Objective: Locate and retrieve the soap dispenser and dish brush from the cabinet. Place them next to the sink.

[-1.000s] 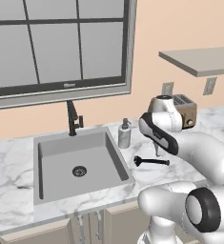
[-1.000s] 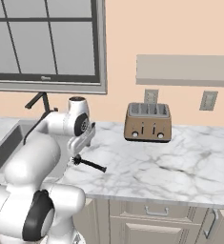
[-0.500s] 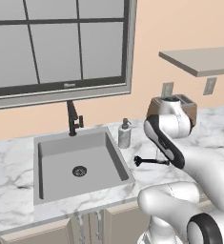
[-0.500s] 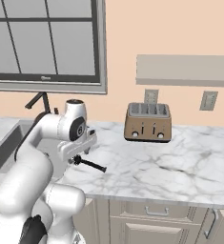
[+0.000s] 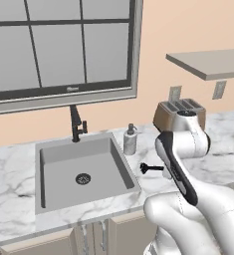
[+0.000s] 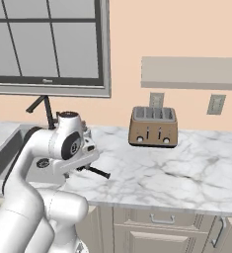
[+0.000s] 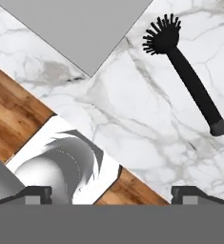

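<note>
The thin black dish brush (image 7: 187, 71), with its long slender handle and small round bristled head, lies flat on the white marbled counter (image 5: 223, 164) just beside the right rim of the large rectangular grey sink (image 5: 83, 172), its head pointing toward the basin. The small grey-white marbled soap dispenser (image 5: 130, 140) with a dark pump top stands upright near the sink's back right corner, close to the brush but apart from it. Both are off the long flat grey-beige cabinet shelf (image 5: 208, 62) on the wall above the brown four-slot toaster (image 6: 153, 127).

The brush looks light and stiff; the mid-handle would be the place to take hold, since the bristles would give and the rounded end could slip out. The dispenser seems heavier, smooth and round, best pinched across its body below the pump.

The fingers (image 7: 113, 193) stand wide apart with nothing between them, above the counter and clear of the brush.

Compared with a second ago, the arm has lifted and folded back toward the base while brush and dispenser have kept their places. The gripper itself is mostly hidden behind the arm in the base views, so its height is hard to judge. Both items appear placed.
</note>
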